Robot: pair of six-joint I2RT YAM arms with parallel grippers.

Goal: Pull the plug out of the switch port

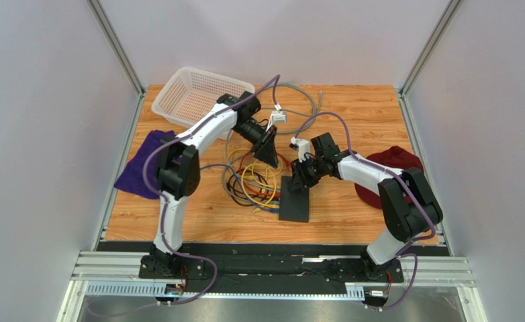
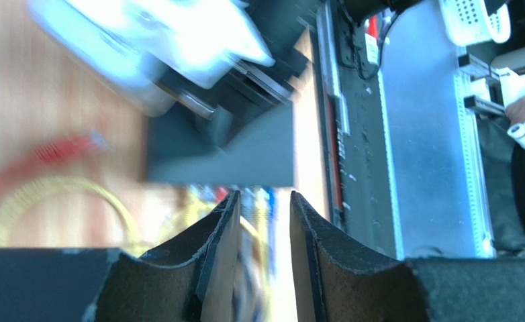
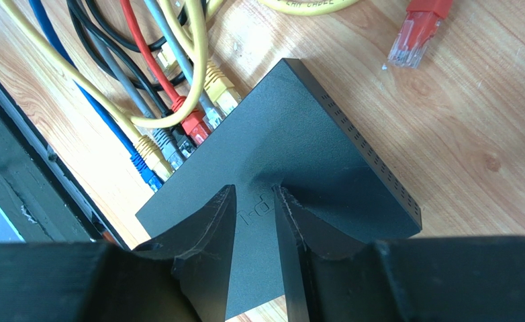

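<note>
Wood-grain tabletop [image 1: 352, 114], near-edge centre: the switch [image 3: 292, 147] appears to be braced by the right gripper [image 3: 255, 201], narrowly parted and empty, while the left gripper [image 2: 264, 201], likewise slightly open and empty, is held above the cables [image 1: 255, 178], where a plug [image 3: 195, 125] must next be pinched and drawn out.

overhead, close wrists, probably sharing switch [image 3: 278, 154]

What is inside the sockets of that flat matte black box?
Cable plugs: a yellow plug, a red plug, a blue plug and others. The sockets themselves hide beneath the box's top.
</note>
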